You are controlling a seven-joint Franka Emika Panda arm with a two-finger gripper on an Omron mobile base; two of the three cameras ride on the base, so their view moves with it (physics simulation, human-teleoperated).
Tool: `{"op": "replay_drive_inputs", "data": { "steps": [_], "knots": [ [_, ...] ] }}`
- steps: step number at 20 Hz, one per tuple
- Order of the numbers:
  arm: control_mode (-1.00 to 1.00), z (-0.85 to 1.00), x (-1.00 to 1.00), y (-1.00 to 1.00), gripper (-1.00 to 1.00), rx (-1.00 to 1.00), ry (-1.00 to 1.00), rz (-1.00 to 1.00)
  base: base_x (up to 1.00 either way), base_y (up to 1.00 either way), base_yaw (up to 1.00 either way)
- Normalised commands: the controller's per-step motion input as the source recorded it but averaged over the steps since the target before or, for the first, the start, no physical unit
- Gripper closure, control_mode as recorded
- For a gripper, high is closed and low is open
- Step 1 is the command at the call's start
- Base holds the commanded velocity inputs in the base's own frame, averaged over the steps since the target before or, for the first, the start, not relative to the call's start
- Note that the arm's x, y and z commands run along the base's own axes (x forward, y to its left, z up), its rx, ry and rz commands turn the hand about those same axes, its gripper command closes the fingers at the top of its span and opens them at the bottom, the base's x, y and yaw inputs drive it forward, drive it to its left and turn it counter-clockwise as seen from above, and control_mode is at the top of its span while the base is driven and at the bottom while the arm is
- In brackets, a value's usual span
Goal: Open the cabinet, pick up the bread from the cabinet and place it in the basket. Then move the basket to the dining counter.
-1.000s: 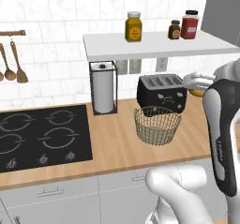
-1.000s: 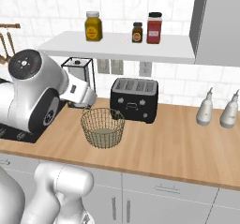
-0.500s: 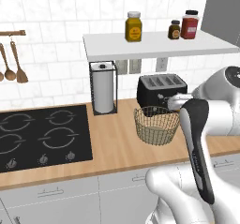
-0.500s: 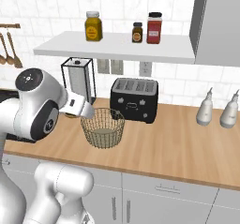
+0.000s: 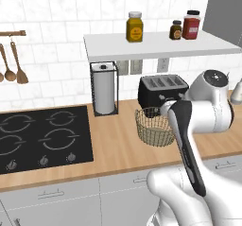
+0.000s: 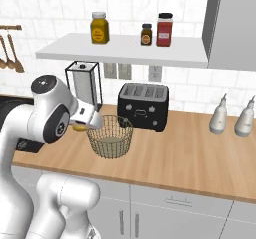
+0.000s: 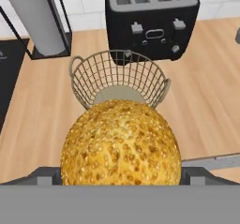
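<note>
Gripper (image 7: 121,183) has the bread (image 7: 121,143) clamped between widely spread jaws, the seeded bun bulging up in front of my hand camera. From there the basket (image 7: 119,80) lies just ahead of the bun and lower, sitting on the worktop (image 7: 201,92) in front of the toaster (image 7: 150,17). I judge the next move turns on carrying the bun forward over the rim before letting go.

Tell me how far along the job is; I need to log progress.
Done: the bread is out of the cabinet, held in the gripper. In hand: carrying it toward the basket, which sits on the worktop by the toaster without bread. Left: drop it in, then move the basket to the dining counter.
</note>
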Motion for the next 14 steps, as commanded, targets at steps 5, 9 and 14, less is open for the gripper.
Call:
{"op": "replay_drive_inputs", "data": {
  "steps": [5,9,14],
  "knots": [
    [-1.00,-0.27,0.31,0.00,1.00,0.00,0.01,0.02,0.00,0.00,0.00],
    [-1.00,-0.29,0.38,0.00,1.00,0.00,0.03,0.01,0.00,0.00,0.00],
    [-1.00,-0.33,0.40,-0.01,1.00,0.00,0.05,0.03,0.00,0.00,0.00]
  ]
}}
